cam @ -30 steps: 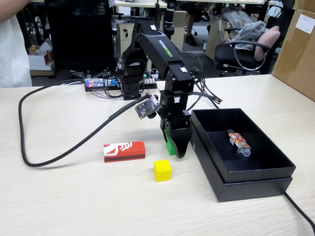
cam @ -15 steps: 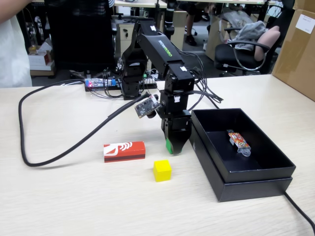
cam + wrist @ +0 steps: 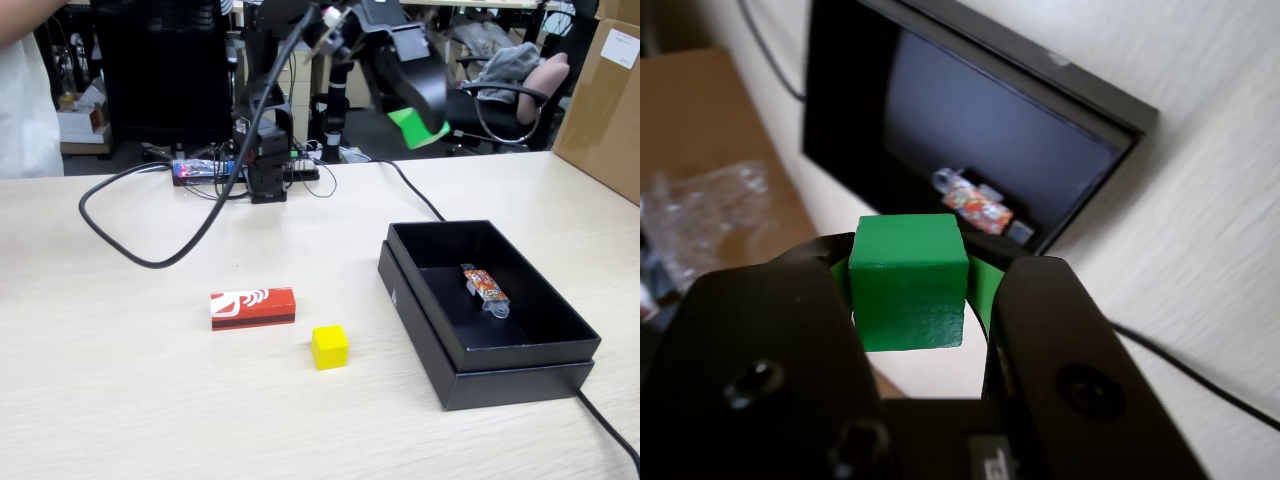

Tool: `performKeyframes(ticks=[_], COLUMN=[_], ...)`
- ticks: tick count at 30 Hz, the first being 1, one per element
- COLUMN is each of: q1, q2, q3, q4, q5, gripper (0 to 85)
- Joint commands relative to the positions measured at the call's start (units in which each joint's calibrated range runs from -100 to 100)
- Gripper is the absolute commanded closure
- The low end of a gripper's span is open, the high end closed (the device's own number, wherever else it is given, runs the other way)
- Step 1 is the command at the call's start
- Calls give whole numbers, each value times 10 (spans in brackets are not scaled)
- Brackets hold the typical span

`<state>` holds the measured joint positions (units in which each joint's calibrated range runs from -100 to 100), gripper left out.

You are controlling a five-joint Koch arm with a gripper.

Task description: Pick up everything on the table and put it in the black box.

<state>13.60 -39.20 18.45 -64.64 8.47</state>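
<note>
Fixed and wrist views. The pincer [image 3: 425, 125] is raised high above the bench [image 3: 120, 400], clamped on the green cube [image 3: 908, 282], which sits squeezed between its two dark jaws. In the wrist view the black box [image 3: 970, 70] lies below and beyond the cube. The box [image 3: 520, 365] holds a small orange wrapped item [image 3: 483, 285]. The red block [image 3: 253, 307] and the yellow cube [image 3: 330, 346] rest on the bench, near each other, left of the box.
</note>
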Motion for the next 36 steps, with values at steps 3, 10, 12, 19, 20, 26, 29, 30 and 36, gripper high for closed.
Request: performKeyframes(ticks=[3,10,12,19,20,26,29,30,36], q1=[6,11,10,1,0,-1,-2,-2,-9], q2=[202,245,261,320,325,344,344,343,240], q3=[71,64,62,49,48,16,6,4,38], q4=[-1,-1,-1,-1,-1,-1,-1,-1,-3], q5=[3,7,7,4,3,-6,-8,-9,-9], gripper=[846,846,846,845,843,568,552,552,516])
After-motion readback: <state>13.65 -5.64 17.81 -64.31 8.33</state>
